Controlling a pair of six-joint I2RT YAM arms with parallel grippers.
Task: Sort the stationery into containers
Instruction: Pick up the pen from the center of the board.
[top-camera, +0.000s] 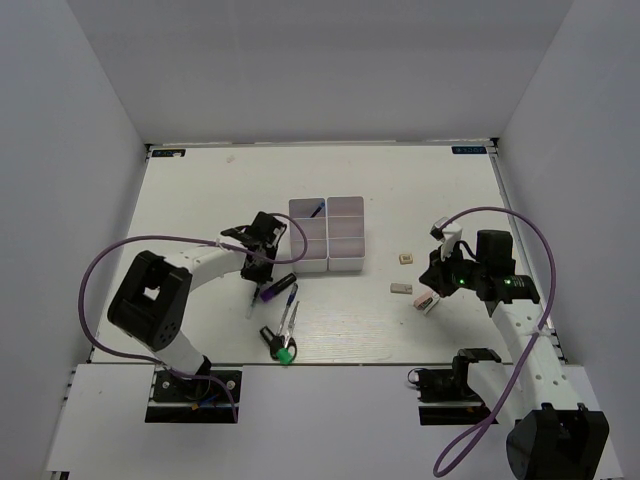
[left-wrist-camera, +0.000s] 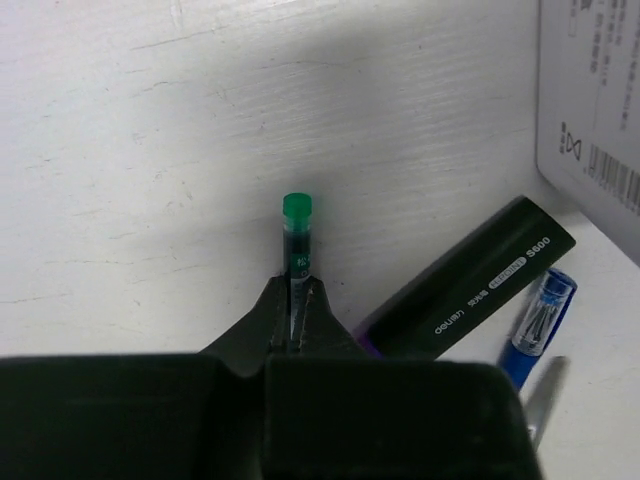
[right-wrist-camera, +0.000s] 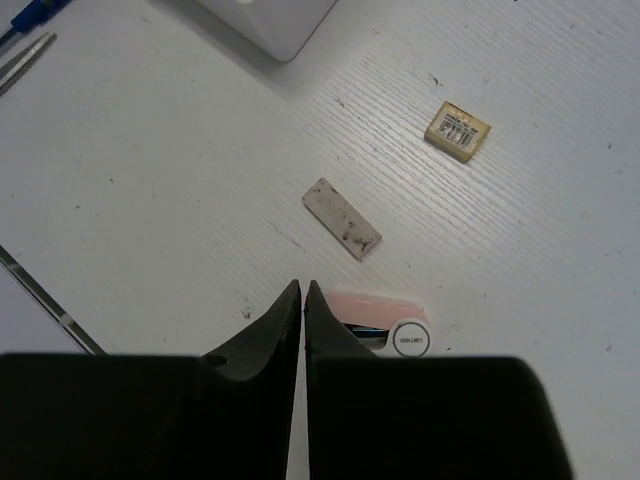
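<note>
Stationery is held at one point only: a thin green-capped pen (left-wrist-camera: 296, 245) is clamped between the fingers of the left gripper (left-wrist-camera: 297, 305), which are pressed tight on its barrel, the cap pointing away from the wrist. Whether the pen is lifted off the table (left-wrist-camera: 150, 150) cannot be told. Just beside the gripper, on its right in the wrist view, a black marker (left-wrist-camera: 470, 290) with a purple end is laid at a slant, and a blue pen (left-wrist-camera: 538, 320) is seen just past it. The containers (top-camera: 345, 264) (a white block of bins in a two-by-three grid) are found near these, farther up the table. One blue-tipped pen (top-camera: 316, 209) is already lodged in the rear left bin. A pair of black-handled scissors (top-camera: 272, 338) is laid nearer the arm bases.

The right gripper (right-wrist-camera: 302, 297) is closed with nothing between its fingers, and is held well above the table, well apart from the containers. A pink-white piece (right-wrist-camera: 375, 305) is seen just beside its tips, a grey eraser (right-wrist-camera: 342, 218) a little farther out, and a beige eraser (right-wrist-camera: 457, 131) with a printed label beyond that.
</note>
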